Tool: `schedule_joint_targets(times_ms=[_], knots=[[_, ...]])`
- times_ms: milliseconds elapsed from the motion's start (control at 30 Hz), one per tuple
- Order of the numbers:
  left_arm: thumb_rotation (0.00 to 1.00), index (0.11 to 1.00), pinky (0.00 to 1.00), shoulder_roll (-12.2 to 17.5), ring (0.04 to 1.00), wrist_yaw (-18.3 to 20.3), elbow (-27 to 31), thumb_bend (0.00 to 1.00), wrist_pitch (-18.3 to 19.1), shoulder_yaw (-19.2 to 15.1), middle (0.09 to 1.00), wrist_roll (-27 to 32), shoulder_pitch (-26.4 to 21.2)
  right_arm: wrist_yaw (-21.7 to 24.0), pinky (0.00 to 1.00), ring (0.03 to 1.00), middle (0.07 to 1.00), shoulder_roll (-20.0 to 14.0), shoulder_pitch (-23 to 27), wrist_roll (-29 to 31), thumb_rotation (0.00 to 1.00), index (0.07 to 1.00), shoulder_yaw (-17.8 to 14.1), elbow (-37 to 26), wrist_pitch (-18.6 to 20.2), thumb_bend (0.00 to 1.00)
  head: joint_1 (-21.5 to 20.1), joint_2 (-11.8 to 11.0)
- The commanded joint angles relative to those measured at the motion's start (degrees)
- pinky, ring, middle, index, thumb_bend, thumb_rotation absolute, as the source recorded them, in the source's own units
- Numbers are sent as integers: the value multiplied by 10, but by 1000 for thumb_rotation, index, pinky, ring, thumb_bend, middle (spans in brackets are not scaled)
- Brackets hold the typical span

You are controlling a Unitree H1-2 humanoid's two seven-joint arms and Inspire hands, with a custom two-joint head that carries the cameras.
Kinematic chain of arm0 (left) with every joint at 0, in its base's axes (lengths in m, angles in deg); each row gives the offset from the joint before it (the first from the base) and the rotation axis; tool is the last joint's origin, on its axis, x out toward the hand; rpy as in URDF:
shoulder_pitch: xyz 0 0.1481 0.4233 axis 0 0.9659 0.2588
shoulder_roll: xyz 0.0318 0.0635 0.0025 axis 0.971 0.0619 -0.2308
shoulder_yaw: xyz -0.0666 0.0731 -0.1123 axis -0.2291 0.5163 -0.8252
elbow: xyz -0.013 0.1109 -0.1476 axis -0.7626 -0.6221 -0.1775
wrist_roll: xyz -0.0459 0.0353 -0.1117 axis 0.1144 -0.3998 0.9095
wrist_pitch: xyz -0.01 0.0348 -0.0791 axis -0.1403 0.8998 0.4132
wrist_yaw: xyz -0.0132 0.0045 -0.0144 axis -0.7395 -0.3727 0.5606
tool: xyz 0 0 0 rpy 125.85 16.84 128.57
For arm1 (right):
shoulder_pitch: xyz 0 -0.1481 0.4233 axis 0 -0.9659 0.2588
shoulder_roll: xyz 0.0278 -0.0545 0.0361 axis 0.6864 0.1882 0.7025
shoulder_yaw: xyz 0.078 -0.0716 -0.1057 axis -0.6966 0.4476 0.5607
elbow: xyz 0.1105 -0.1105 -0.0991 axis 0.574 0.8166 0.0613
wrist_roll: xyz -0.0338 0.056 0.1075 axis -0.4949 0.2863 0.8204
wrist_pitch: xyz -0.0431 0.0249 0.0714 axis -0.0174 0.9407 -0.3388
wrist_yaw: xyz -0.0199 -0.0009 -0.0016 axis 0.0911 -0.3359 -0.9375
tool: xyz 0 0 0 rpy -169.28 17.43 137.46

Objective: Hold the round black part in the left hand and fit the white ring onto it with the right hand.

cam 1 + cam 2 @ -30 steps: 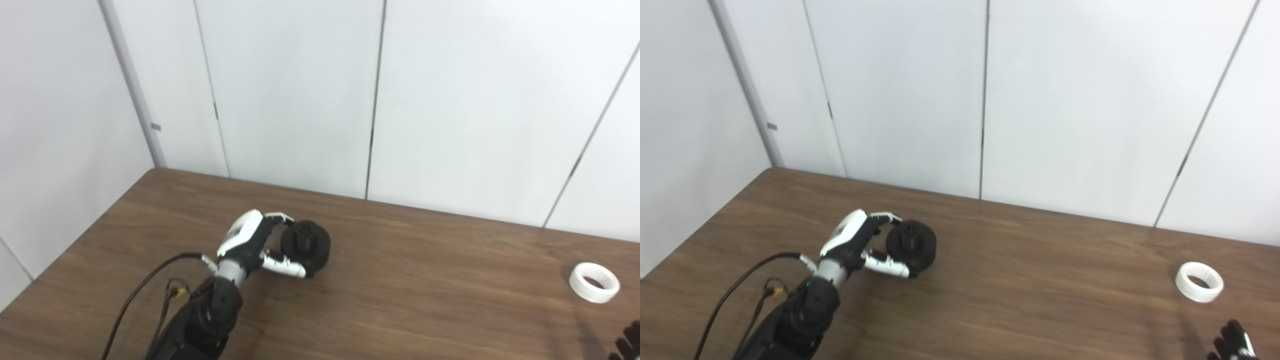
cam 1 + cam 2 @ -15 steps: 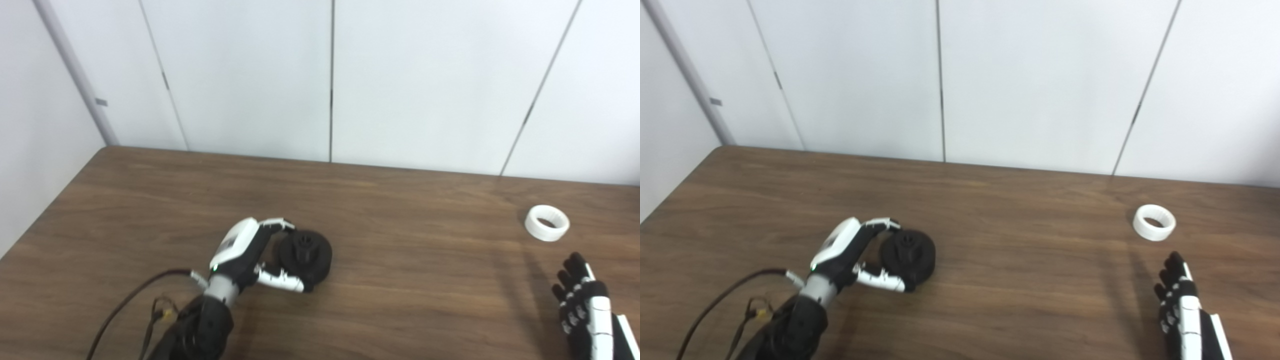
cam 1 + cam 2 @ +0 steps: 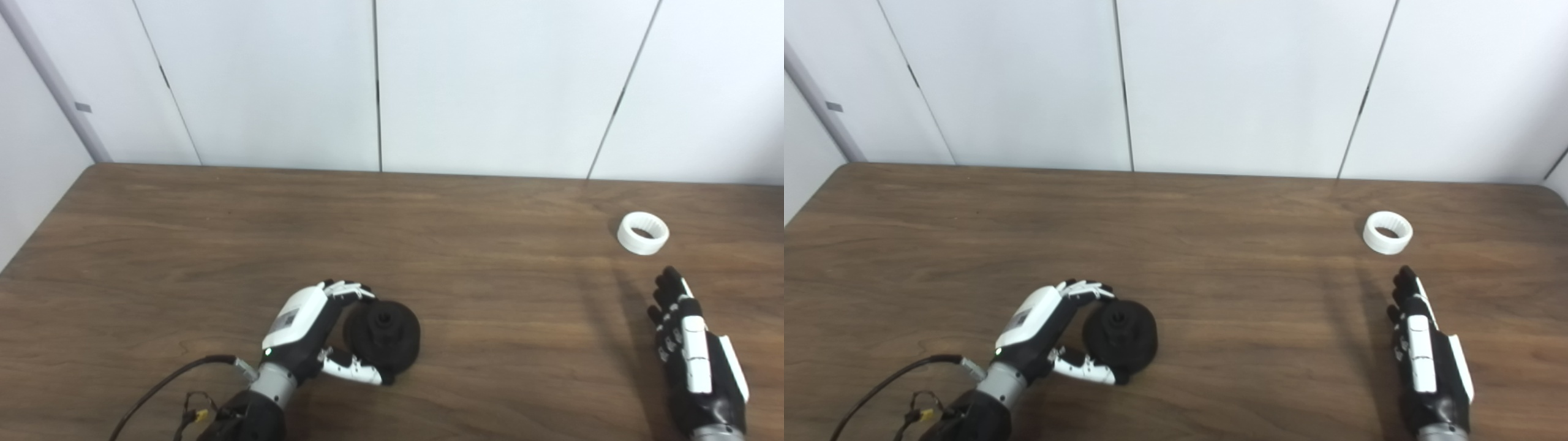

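The left hand (image 3: 303,334) is curled around the round black part (image 3: 383,334), fingers over its far side and thumb under its near side, close to the table's (image 3: 478,343) front edge. A small label on the hand's back is too blurred to read. The right hand (image 3: 695,355) is flat, fingers straight and nearly together, holding nothing, near the front right corner. The white ring (image 3: 642,233) lies just beyond its fingertips, toward the right edge.
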Motion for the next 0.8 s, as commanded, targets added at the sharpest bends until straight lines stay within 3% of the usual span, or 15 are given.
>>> schedule_joint_targets(times_ms=[0,500,667,767], knots=[[83,491,1000,-2,913,-1,15,520,-12,1,848,-15,3,-3,1000,1000,978,17,18,2,935,956,-1,-20,-7,548,-1,1],[81,491,1000,-29,926,14,16,520,-19,20,851,-25,62,-3,1000,1000,985,15,24,12,929,964,6,-20,-3,552,-12,14],[82,491,913,-40,915,11,3,520,-23,19,844,-23,70,-7,1000,1000,986,15,23,10,939,967,8,-25,3,529,-14,18],[83,491,924,-43,922,11,0,520,-27,22,849,-25,71,-5,1000,1000,986,16,24,18,922,966,9,-27,3,536,-17,20]])
